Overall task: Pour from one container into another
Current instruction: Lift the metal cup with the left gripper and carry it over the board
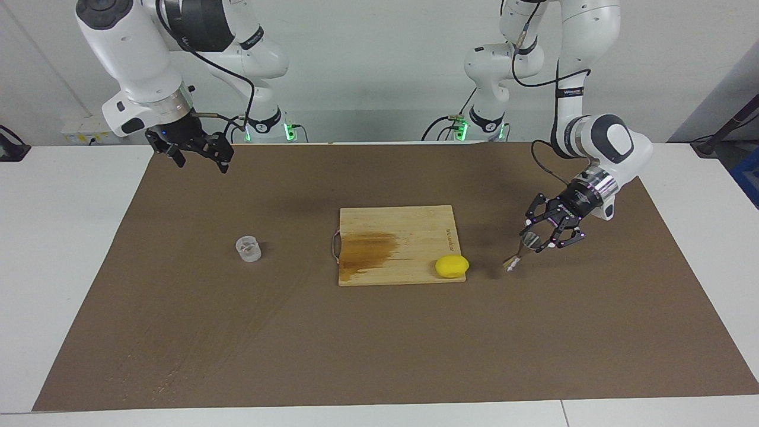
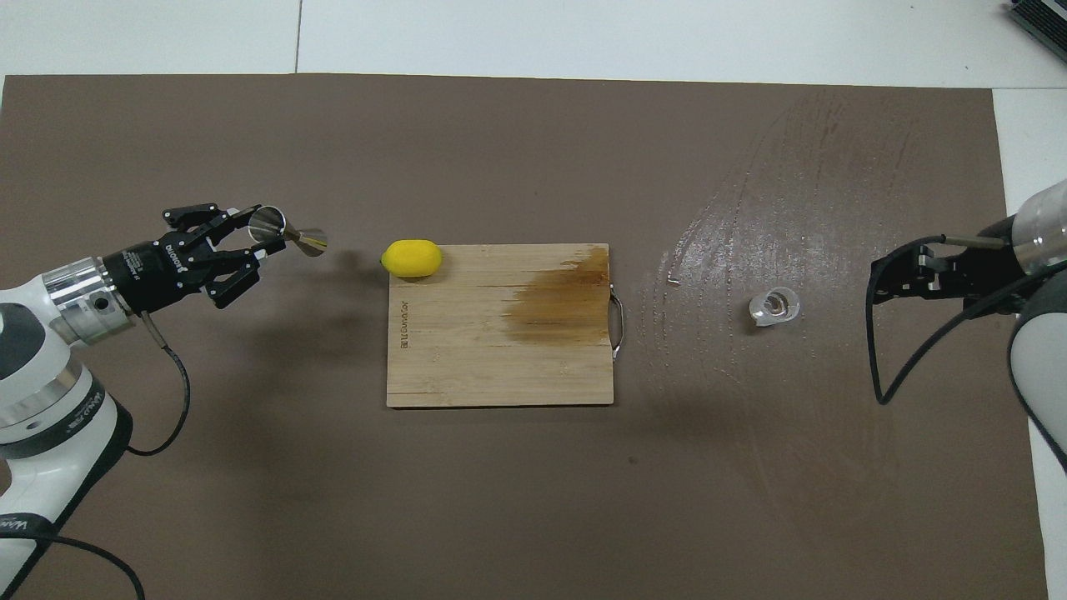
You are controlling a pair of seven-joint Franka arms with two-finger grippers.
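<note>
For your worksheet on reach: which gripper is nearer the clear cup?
Right. The right gripper hangs above the mat near the clear cup; the left gripper, holding the jigger, is past the cutting board.

Bright, even overhead lighting; soft faint shadows on brown mat [image 1: 178,332]; glare on wet streaks; both views sharp.

White rounded arms, black joint bands, silver wrists, black tools (cables trailing)

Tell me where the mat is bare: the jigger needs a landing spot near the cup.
Bare mat lies between the clear cup and the cutting board. The board's corner by the lemon is crowded, near the left gripper holding the jigger.
</note>
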